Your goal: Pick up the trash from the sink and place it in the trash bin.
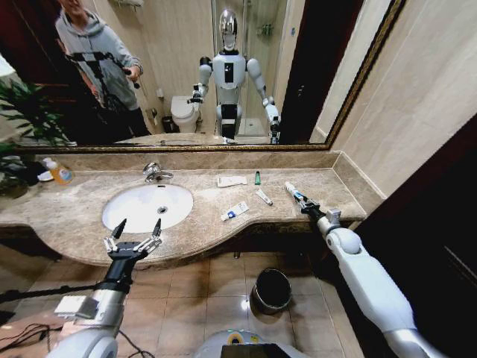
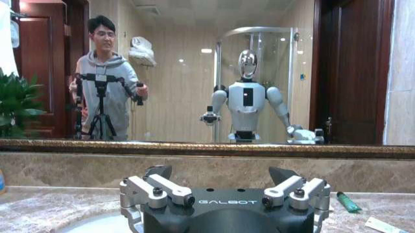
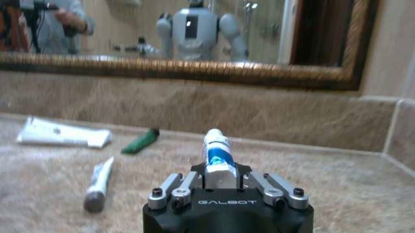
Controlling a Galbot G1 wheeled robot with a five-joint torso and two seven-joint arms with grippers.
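Trash tube sits clamped in the right gripper at centre-right; packet, green piece and two tubes lie mid-frame beside the sink. Left gripper gapes, lower left; trash bin below.

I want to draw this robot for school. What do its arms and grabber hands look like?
Its arms are smooth, rounded white shells with grey joints. Each ends in a black block with GALBOT in pale letters. The left gripper has silver metal links with black screws and dark pointed fingertips. The right gripper has the same silver links and screws. The left arm has a pale boxy block near the wrist.
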